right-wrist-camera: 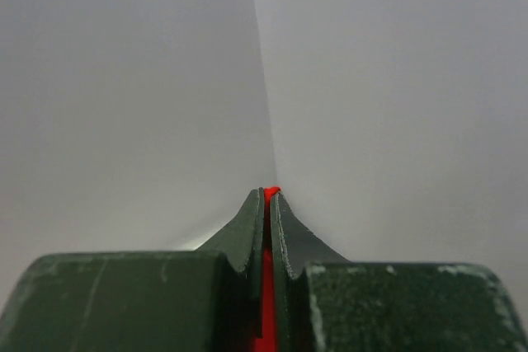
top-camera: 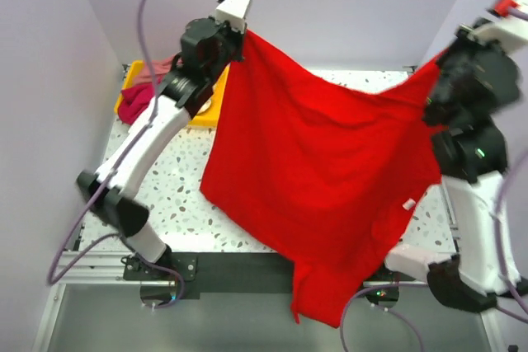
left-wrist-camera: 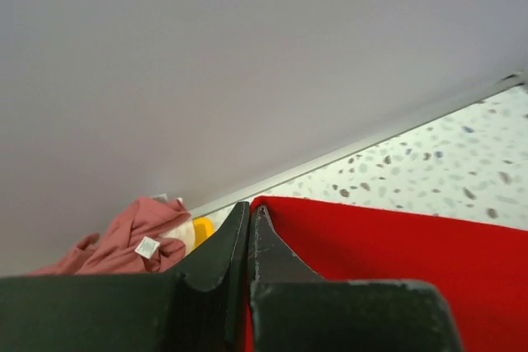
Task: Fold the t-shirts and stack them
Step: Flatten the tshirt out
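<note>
Left gripper [top-camera: 240, 37] and right gripper [right-wrist-camera: 268, 195] each pinch a red shirt [top-camera: 313, 146] corner aloft; advise lowering together, taut, flat onto the table [top-camera: 175, 197].

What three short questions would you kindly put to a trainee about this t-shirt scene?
1. True or false: the red t-shirt lies folded flat on the table.
2. Which is shut on that shirt: A, the left tool only; B, the right tool only; C, both?
3. Where does the dusty pink shirt lie?
Key: 1 false, it hangs spread between the tools; 2 C; 3 in the yellow tray, at the table's far left corner.
</note>
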{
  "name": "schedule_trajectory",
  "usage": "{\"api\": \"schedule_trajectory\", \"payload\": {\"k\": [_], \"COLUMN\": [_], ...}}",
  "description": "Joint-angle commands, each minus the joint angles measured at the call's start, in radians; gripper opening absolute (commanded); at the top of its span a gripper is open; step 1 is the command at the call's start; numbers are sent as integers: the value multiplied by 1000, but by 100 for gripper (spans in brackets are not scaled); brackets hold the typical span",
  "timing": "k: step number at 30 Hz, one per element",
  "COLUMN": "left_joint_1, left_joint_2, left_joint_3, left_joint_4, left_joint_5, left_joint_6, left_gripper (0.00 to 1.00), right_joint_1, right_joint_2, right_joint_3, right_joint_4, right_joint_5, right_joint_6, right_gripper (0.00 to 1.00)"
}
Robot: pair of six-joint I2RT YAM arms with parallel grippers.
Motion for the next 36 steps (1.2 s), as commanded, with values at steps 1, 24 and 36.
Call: {"api": "schedule_trajectory", "payload": {"k": [1,24,36], "left_joint_1": [88,79,53], "left_joint_2": [209,-91,-68], "left_joint_3": [192,-466,-810], "left_joint_4": [104,295,351], "left_joint_5": [-1,3,23], "left_joint_6": [-30,-186,-303], "left_gripper": [0,100,100], "right_joint_1": [-153,-373,-375], "right_joint_2": [169,207,289], "right_joint_3": [15,-412,-677], "right_joint_4": [39,-238,-181], "right_joint_5": [-49,-662,-751], "right_joint_6": [143,548,585], "right_gripper": [0,99,99]}}
